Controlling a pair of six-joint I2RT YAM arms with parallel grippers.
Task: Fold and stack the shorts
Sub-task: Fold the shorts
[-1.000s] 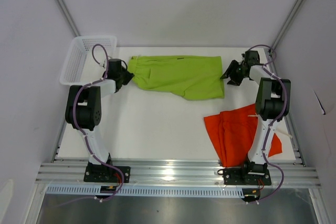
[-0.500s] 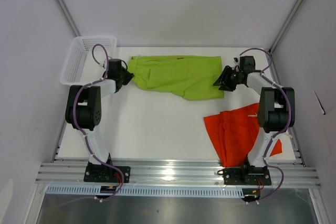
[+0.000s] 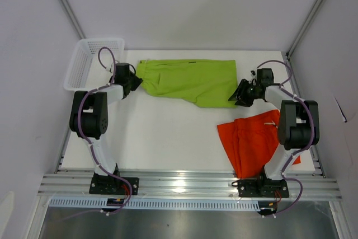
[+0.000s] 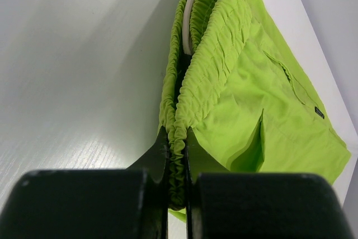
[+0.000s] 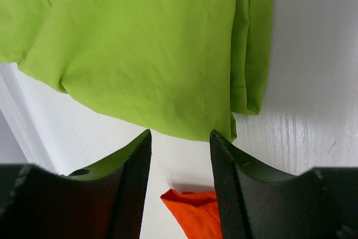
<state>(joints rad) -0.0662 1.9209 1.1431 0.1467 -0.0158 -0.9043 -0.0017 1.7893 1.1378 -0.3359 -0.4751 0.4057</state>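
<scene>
- A white plastic mesh basket [image 3: 78,65] stands at the far left corner.
- A flat white table top [image 3: 168,132] lies below it.
- A silver grooved metal rail [image 3: 190,186] runs along the table's near edge.

You had lime green shorts [image 3: 187,79] of thin, smooth, matt cloth, the elastic waistband [image 4: 210,65] tightly puckered. The orange shorts [image 3: 251,141] looked the same soft matt fabric. Your desk [image 3: 168,132] was white, faintly grained, with a dull sheen; the basket [image 3: 75,71] was white plastic mesh; the near-edge rail [image 3: 190,186] was shiny ribbed metal; the pads [image 5: 229,186] of the right tool [image 5: 180,135] were matt black.
</scene>
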